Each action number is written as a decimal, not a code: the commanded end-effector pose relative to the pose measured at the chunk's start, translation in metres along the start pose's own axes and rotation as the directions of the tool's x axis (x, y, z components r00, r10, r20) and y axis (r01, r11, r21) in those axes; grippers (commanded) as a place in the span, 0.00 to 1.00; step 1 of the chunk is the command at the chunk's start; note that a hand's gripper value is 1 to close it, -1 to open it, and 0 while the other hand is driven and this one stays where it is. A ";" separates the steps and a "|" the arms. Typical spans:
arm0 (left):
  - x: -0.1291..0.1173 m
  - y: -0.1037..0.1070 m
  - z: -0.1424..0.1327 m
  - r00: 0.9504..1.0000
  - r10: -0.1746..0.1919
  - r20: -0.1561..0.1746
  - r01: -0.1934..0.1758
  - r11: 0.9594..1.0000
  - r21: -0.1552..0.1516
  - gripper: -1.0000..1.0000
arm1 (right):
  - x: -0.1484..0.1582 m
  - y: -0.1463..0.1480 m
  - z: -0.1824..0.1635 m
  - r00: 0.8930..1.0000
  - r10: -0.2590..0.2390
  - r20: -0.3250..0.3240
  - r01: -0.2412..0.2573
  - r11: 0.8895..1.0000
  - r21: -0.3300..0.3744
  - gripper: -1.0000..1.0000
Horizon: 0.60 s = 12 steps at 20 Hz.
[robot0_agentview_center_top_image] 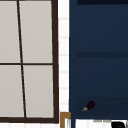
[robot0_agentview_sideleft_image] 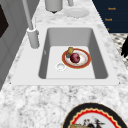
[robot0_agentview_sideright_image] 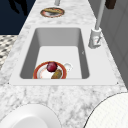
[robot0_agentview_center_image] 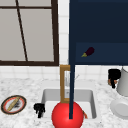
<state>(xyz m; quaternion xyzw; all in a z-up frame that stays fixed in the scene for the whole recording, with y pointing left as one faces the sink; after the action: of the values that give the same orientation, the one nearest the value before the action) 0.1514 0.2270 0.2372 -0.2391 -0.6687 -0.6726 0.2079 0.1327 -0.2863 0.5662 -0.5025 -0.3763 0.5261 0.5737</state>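
My left hand (robot0_agentview_center_image: pixel 39 109) hangs in front of the counter near the sink's (robot0_agentview_center_image: pixel 47 93) front left corner, fingers drooping loosely and holding nothing. It also shows as a black hand (robot0_agentview_sideright_image: pixel 18 6) off the counter's front edge. My right hand (robot0_agentview_center_image: pixel 114 76) hovers beside a grey jug (robot0_agentview_center_image: pixel 123 83) at the right, with a small brownish patch at its lower left. In the sink (robot0_agentview_sideleft_image: pixel 50 37) lies a red-rimmed plate (robot0_agentview_sideleft_image: pixel 85 62) carrying a dark red round fruit (robot0_agentview_sideleft_image: pixel 75 57) and a brown piece (robot0_agentview_sideleft_image: pixel 70 50). A purple eggplant (robot0_agentview_center_image: pixel 88 52) sits inside the dark blue wall cabinet (robot0_agentview_center_image: pixel 100 25). Another black hand (robot0_agentview_sideleft_image: pixel 124 47) shows at the picture's right edge.
A large red round shape (robot0_agentview_center_image: pixel 67 115) stands before the sink, crossed by a dark blue upright edge (robot0_agentview_center_image: pixel 72 87). A patterned plate (robot0_agentview_center_image: pixel 13 104) with a tan stick lies at the left. A white plate (robot0_agentview_center_image: pixel 120 108) lies at the right. The faucet (robot0_agentview_sideleft_image: pixel 32 37) rises behind the sink.
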 end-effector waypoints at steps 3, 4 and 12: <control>0.000 0.000 0.000 1.000 0.000 0.000 0.000 1.000 0.000 0.50 | -0.003 -0.040 0.029 0.999 -0.005 0.047 0.006 1.000 -0.025 1.00; 0.000 0.000 0.000 1.000 0.000 0.000 0.000 1.000 0.000 0.50 | -0.003 -0.048 0.034 0.999 -0.009 0.053 0.010 0.999 -0.032 1.00; 0.000 0.000 0.000 1.000 0.000 0.000 0.000 1.000 0.000 0.50 | -0.002 -0.107 0.058 0.998 -0.027 0.064 0.027 1.000 0.000 1.00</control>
<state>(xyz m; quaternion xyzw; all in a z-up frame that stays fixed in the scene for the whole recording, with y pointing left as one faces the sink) 0.1514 0.2270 0.2372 -0.2391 -0.6687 -0.6726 0.2079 0.1008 -0.2743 0.6592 -0.4909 -0.3879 0.5297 0.5727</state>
